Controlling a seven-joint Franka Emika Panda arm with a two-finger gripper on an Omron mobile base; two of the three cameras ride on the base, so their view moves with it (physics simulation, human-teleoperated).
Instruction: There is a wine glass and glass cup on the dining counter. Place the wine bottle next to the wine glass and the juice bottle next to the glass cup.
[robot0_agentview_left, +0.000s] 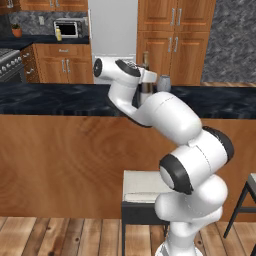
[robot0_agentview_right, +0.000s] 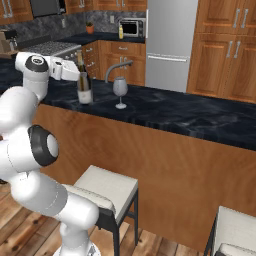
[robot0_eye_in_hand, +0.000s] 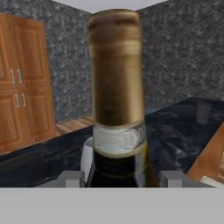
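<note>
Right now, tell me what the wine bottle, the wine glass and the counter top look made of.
Wine bottle: dark glossy glass, likely; gold foil on its neck, pale paper-like label.
Wine glass: cloudy grey glass, bowl and stem not see-through.
Counter top: black veined stone, seemingly polished marble.

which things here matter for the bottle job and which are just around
Job: wine bottle, held in the shut tool; wine glass; dining counter; juice bottle, far back.
Just around: stool, microwave, fridge.

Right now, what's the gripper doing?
Gripper: shut on the wine bottle, which stands upright on the dining counter.
</note>
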